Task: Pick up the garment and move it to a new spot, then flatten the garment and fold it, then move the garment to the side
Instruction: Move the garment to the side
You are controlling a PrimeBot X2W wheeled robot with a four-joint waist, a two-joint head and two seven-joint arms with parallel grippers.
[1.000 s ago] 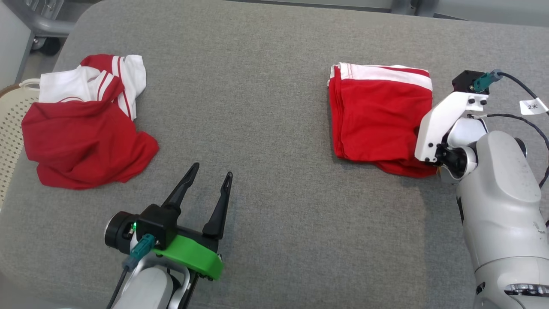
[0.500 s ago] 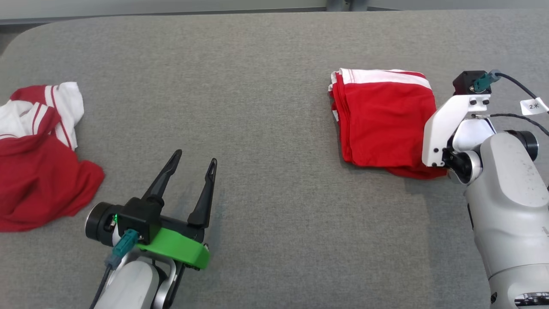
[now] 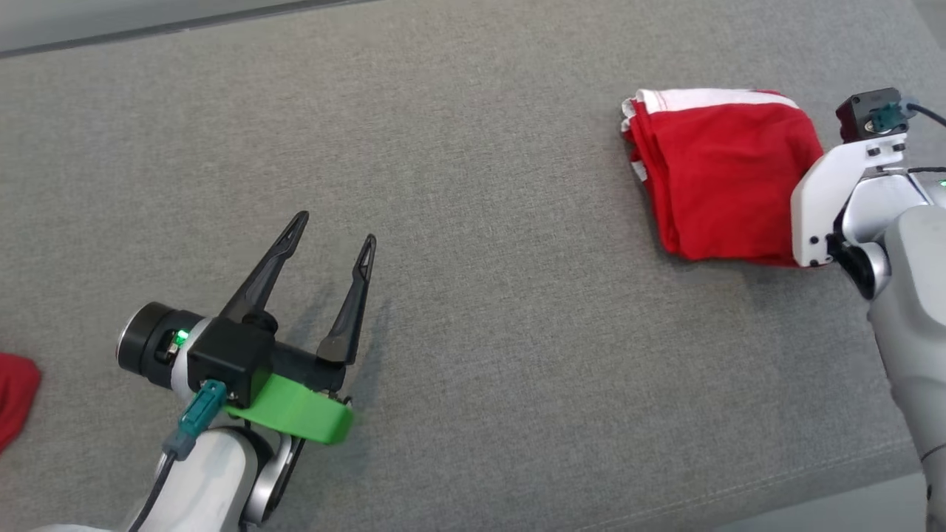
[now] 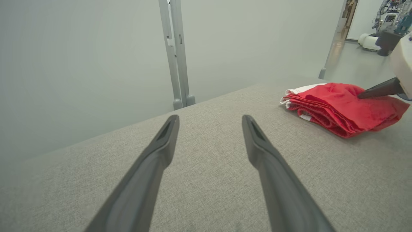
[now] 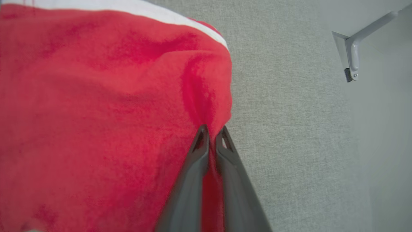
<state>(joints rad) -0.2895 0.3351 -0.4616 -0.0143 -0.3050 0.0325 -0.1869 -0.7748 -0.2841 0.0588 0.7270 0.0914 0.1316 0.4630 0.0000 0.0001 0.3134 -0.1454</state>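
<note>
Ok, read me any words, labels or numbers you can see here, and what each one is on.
None can be read.
The folded red garment carries a white band but no print.
The left pincer and its green bracket show no lettering.
The equipment far back in the left wrist view is too blurred to tell.

At the lower left of the head view, the left gripper has two long, tapering black fingers with slotted tips, mounted on a bright green bracket. A black camera block carries a teal connector trailing a dark cable. A green light glows on the black wrist cylinder. At the right edge, a white bracket with dark screws meets a silver-grey forearm. In the right wrist view, the right gripper shows dark grey slotted tips.
</note>
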